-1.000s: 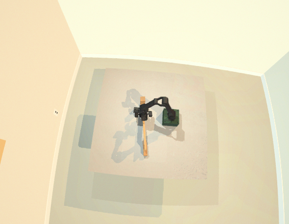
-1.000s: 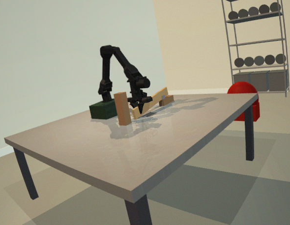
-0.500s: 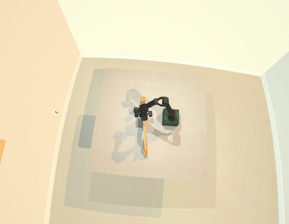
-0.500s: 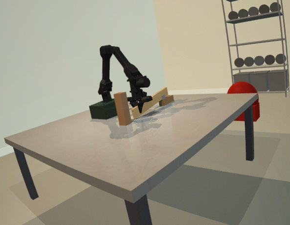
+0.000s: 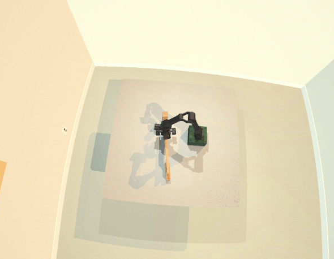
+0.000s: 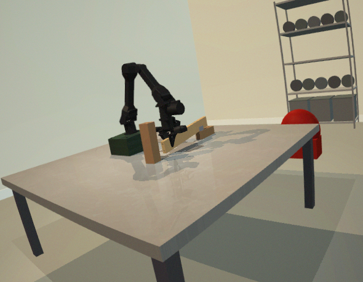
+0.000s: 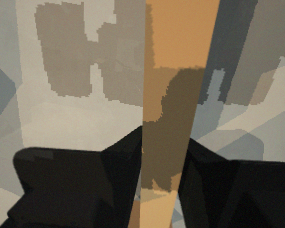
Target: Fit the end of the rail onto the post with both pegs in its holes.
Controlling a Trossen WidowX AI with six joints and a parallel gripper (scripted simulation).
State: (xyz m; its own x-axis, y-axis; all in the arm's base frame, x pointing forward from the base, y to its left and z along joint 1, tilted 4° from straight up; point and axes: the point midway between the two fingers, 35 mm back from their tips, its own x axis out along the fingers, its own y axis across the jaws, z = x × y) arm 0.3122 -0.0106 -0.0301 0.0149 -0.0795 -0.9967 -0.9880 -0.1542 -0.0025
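The long light wooden rail [image 5: 167,154] [image 6: 191,130] [image 7: 182,30] slopes down toward the post, its near end low over the table; I cannot tell whether that end touches the table. Its far end rests in the grey bracket [image 6: 201,127] on the low footboard block [image 6: 206,133]. The upright wooden post [image 5: 165,114] [image 6: 150,143] stands just beyond the near end, with a small gap between them. My gripper [image 6: 171,143] [image 7: 156,131] is shut on the rail near this end, one finger on each side. The pegs are hidden.
The green base block [image 5: 197,136] [image 6: 125,144] of the arm stands beside the post on the table [image 5: 215,175] [image 6: 95,181]. The arm arches over from it to the rail. A red object [image 6: 300,118] and a shelf rack [image 6: 320,60] stand beyond the table.
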